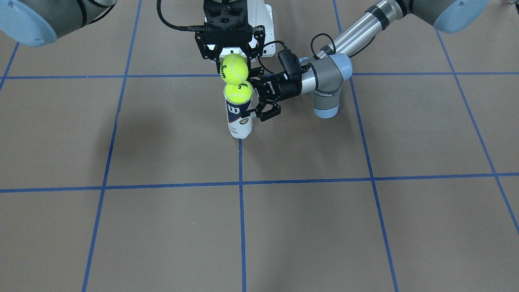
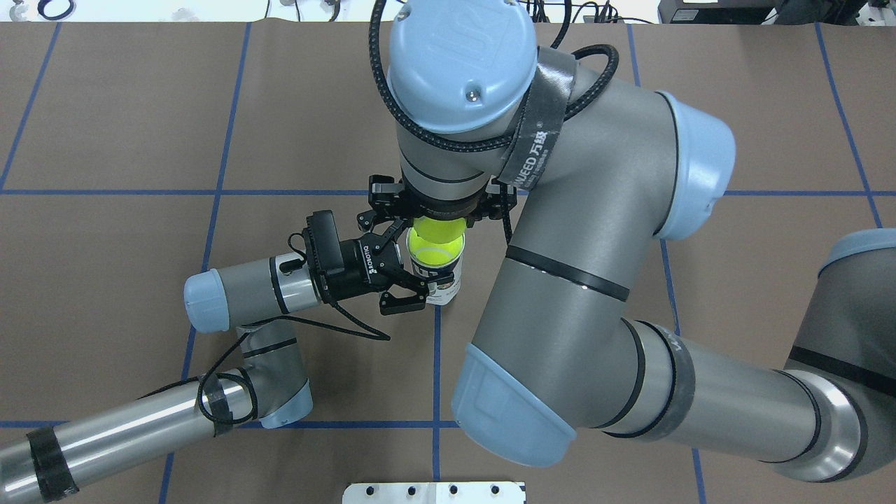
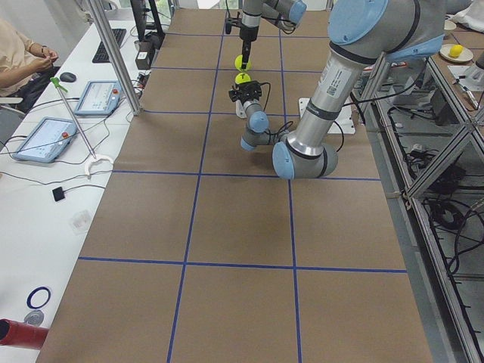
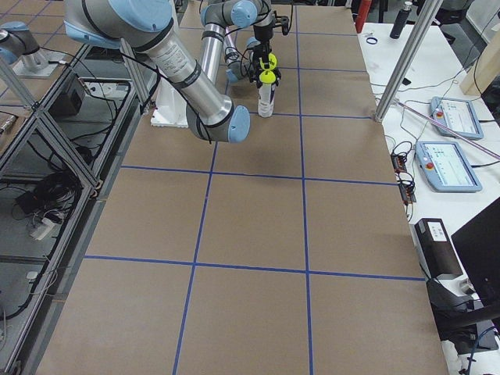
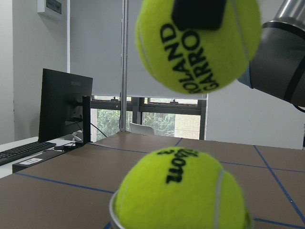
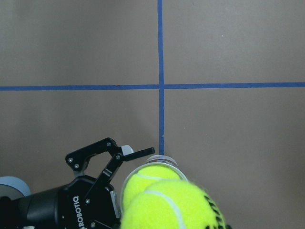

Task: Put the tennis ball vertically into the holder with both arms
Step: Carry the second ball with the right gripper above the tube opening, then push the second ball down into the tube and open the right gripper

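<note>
"Two grippers to log. The right one?"

"Item 1: right gripper [image 1: 234,59], pointing straight down, fingers clamped on the upper ball [image 5: 198,45], which is yellow-green with black lettering. Directly beneath, across a narrow gap: lower ball [image 1: 238,92], seated in the mouth of the holder [image 1: 239,121], its top above the rim."

"The left?"

"Item 2: left gripper [image 1: 256,97], lying level, jaws spread wide. One finger on each side of the holder, close to its wall near the top."

"And the holder itself?"

"Item 3: clear can, upright on the brown table [image 1: 365,227], standing on a blue tape line [image 1: 242,227]. Navy-and-white label, white W. Behind it, nearer the robot: white base [image 1: 265,24]."
</note>
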Tool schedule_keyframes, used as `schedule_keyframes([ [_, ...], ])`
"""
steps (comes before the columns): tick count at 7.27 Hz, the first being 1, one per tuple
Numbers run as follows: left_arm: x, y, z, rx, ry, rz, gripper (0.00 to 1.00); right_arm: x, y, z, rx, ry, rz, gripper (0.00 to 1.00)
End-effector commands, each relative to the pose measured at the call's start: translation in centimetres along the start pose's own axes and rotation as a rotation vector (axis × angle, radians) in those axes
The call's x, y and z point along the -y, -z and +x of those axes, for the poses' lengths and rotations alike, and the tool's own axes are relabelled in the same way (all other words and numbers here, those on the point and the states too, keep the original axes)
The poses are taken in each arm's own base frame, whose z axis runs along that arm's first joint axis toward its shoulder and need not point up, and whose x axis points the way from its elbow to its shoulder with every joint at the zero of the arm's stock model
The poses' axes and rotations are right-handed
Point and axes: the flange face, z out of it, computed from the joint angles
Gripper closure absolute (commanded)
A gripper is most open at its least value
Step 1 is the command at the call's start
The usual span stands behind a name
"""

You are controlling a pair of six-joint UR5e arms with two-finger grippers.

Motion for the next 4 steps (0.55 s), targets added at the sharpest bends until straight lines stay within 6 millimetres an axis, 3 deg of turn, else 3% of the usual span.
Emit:
schedule_keyframes([
  [1,-0.32,-0.02,0.51,-0.006,0.004,-0.004,0.01,-0.69,-1.43,-0.68,-0.011,0.017,-0.007,1.00],
  [4,-0.33,-0.02,0.51,-0.006,0.004,-0.004,0.01,-0.85,-2.25,-0.80,-0.023,0.028,-0.015,1.00],
])
